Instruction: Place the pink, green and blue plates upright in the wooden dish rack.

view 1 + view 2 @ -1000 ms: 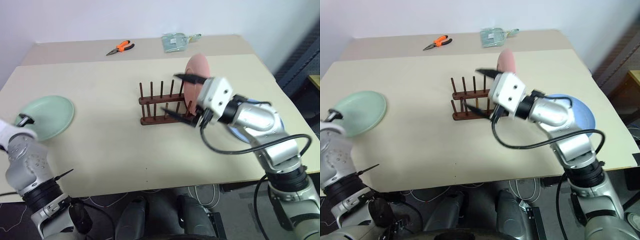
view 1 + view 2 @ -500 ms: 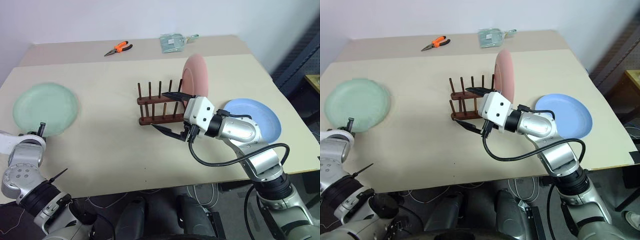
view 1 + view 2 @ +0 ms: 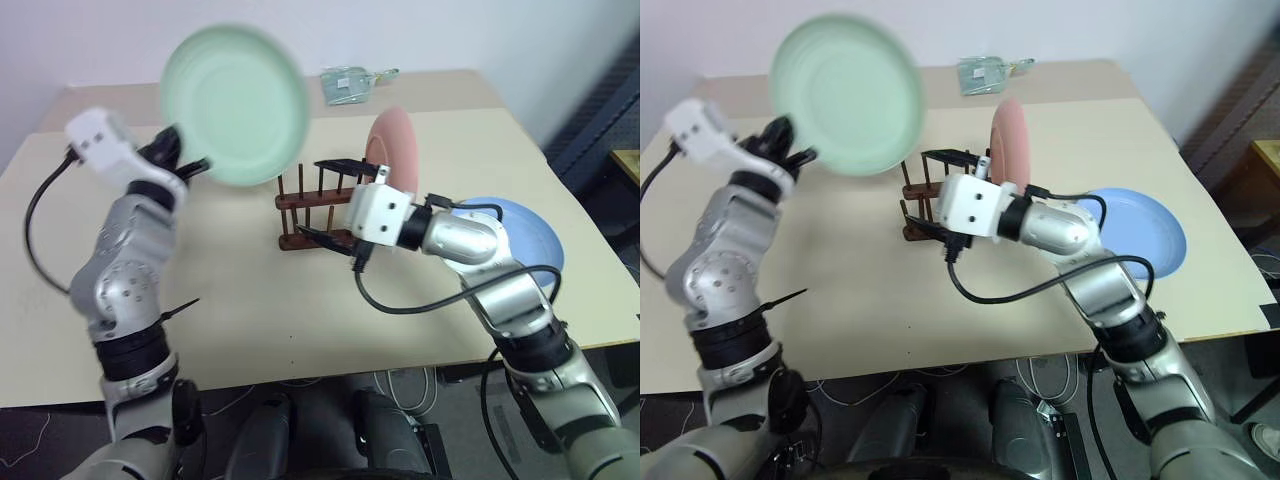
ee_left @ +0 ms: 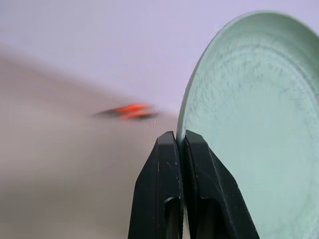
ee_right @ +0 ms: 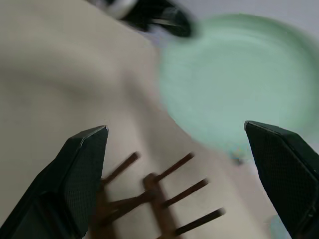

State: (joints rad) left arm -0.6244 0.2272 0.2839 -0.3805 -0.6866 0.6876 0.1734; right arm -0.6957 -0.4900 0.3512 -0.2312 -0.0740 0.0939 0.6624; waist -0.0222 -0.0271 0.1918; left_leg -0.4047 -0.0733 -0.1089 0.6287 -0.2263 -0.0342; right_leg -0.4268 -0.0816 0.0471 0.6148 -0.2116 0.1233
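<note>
The round mint-green plate (image 3: 234, 104) hangs above the tabletop (image 3: 230, 290), at ten o'clock from the dark wooden dish rack (image 3: 318, 210), pinched by the shut left tool (image 3: 190, 165); the right tool (image 3: 330, 200) gapes wide, empty.

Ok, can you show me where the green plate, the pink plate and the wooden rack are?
green plate (image 3: 235, 103), left eye view, middle of its face.
pink plate (image 3: 397, 145), left eye view, upper part of its face.
wooden rack (image 3: 312, 201), left eye view, back rail.
</note>
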